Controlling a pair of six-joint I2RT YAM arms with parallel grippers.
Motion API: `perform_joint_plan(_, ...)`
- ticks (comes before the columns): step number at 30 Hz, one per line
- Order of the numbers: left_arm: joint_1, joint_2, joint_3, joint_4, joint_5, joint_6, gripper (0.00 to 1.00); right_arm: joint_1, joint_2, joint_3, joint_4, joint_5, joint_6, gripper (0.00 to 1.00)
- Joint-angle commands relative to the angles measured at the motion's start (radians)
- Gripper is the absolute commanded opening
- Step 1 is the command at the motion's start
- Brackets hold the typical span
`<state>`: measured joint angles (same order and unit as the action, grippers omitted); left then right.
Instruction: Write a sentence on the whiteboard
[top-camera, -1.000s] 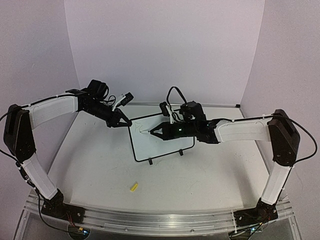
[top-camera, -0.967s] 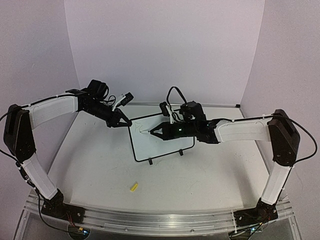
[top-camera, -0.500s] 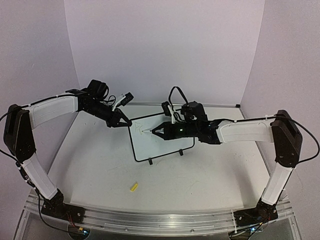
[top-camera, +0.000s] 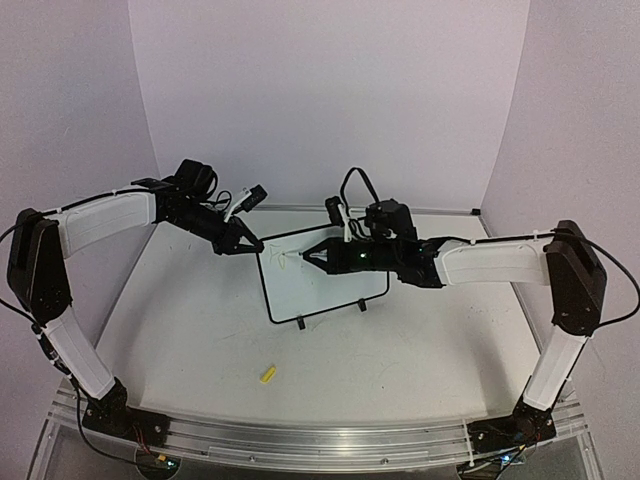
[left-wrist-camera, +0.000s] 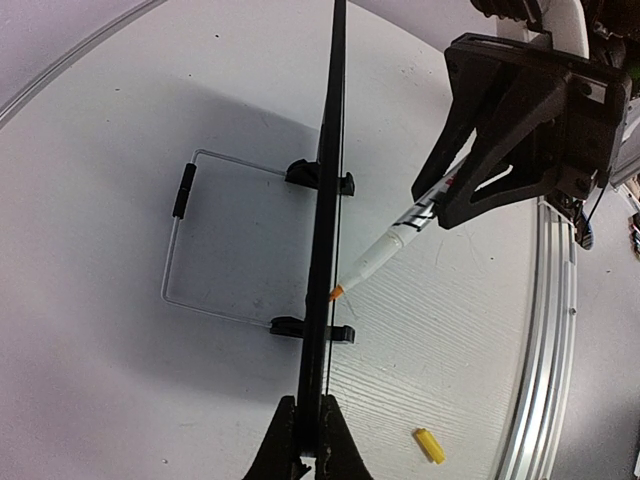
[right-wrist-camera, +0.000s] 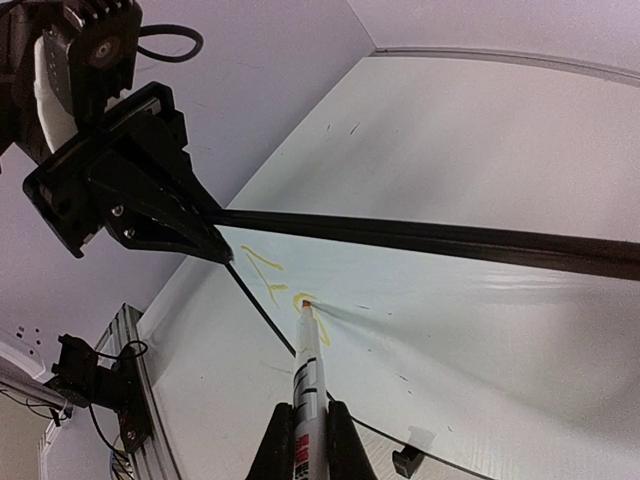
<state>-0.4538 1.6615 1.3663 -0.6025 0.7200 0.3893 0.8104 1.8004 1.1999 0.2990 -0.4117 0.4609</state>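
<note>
The whiteboard (top-camera: 335, 290) stands upright on its two clip feet in the middle of the table. My left gripper (top-camera: 252, 245) is shut on its top left corner; in the left wrist view the board (left-wrist-camera: 330, 150) shows edge-on between the jaws (left-wrist-camera: 310, 408). My right gripper (top-camera: 310, 256) is shut on a white marker (right-wrist-camera: 310, 365) whose orange tip touches the board face (right-wrist-camera: 460, 310). A few yellow strokes of the sentence (right-wrist-camera: 262, 268) lie beside the tip. The marker (left-wrist-camera: 390, 250) meets the board's face.
A yellow marker cap (top-camera: 267, 375) lies on the table in front of the board, also seen as the cap (left-wrist-camera: 430, 445). A thin wire stand (left-wrist-camera: 180, 245) sits behind the board. The aluminium rail (top-camera: 320, 435) runs along the near edge.
The right gripper and marker have shifted slightly up the board face near its left side. The left gripper holds the same corner, unmoved.
</note>
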Motion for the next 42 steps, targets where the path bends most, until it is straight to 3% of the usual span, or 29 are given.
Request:
perform_joint_plan(1,-0.022,-0.003,-0.013,-0.072,-0.031,0.022,0.00,-0.009,-0.038,0.006,0.065,0.069,0.007,0.00)
perform_joint_plan(42,-0.026,0.007,-0.012,-0.073,-0.032,0.022,0.00,-0.009,-0.066,-0.055,0.005,0.094,-0.011,0.00)
